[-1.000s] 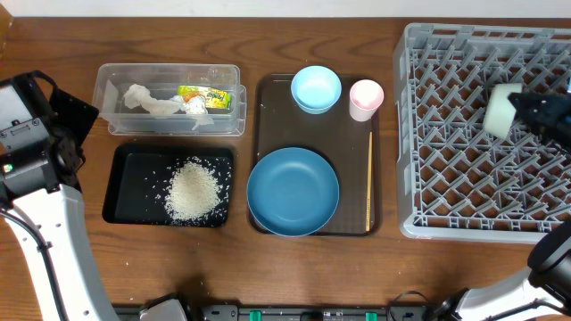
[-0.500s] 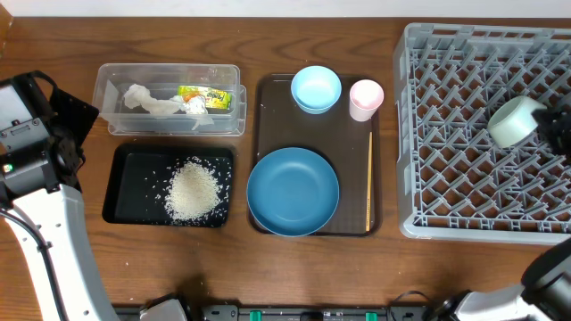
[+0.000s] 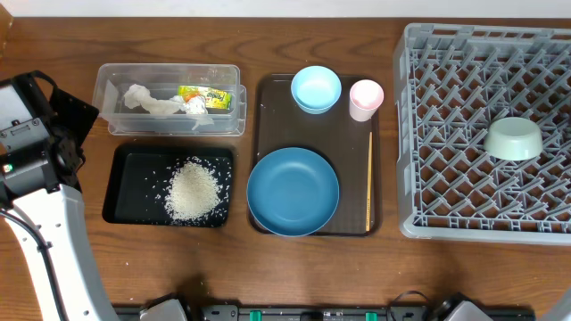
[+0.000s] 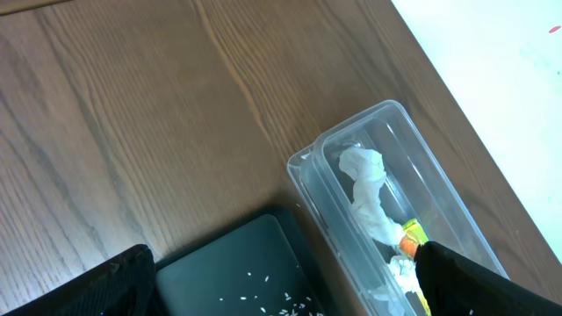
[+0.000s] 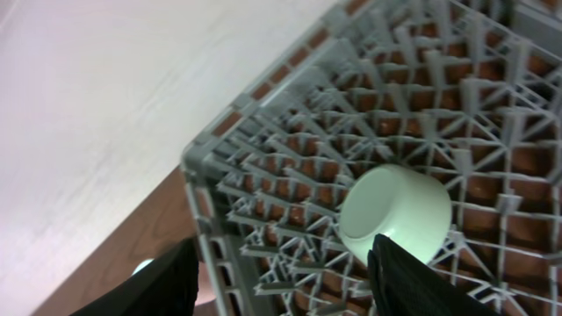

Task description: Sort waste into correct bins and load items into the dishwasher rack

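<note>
The mint green bowl lies upside down in the grey dishwasher rack, free of any grip. In the right wrist view my right gripper is open above the rack, the bowl just beyond its right finger. My left gripper hangs wide open and empty over the black tray and the clear tub. Rice sits heaped in the black tray. Tissue and the wrapper lie in the tub. The blue plate, light blue bowl, pink cup and chopsticks rest on the brown tray.
The brown serving tray sits mid-table between the bins and the rack. My left arm stands at the table's left edge. A white wall borders the far side of the table.
My right gripper opened and let go of the mint green bowl, then drew back out of the overhead view. The bowl settled upside down in the rack. The left arm stayed still.
</note>
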Available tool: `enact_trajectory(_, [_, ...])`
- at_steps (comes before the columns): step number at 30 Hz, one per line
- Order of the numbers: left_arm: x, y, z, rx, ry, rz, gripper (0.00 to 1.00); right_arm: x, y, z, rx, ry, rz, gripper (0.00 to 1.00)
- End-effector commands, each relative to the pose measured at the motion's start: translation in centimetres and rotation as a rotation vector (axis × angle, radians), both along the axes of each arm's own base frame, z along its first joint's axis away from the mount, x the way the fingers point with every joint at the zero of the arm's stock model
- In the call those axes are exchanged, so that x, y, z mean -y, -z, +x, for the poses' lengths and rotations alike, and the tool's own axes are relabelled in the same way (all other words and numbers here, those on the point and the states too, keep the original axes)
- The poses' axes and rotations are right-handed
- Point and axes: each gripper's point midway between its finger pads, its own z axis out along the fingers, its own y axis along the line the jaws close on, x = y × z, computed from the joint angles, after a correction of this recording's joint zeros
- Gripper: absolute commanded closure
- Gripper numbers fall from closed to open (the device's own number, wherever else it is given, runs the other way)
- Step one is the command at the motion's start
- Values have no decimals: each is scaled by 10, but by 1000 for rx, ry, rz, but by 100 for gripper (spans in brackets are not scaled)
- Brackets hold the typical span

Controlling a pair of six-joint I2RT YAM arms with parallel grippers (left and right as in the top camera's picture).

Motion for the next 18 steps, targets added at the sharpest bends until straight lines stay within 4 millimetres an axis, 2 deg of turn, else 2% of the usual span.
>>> enact_trajectory(1, [-3,-3,-1,2,-16,6,4,-22,-6,1,-8,-23,-39,38])
enact_trajectory(5, [-3,-3,-1,2,-16,6,4,-29,6,7,-96,22,-143,34])
enact_trajectory(7, [-3,-3,-1,2,-16,6,4,-25,19,11,-168,68,-202,40])
enact_trajectory(8, [-3,-3,-1,2,-16,6,4,-21,26,13,-199,89,-226,47])
enact_trajectory(12, [-3,-3,-1,2,-16,6,4,3,63,30,-324,180,-294,59])
enact_trajectory(15, [-3,-3,-1,2,-16,6,4,17,98,38,-420,204,-300,73])
enact_trajectory(18, [-3,-3,-1,2,-16,6,4,20,131,46,-493,182,-278,82])
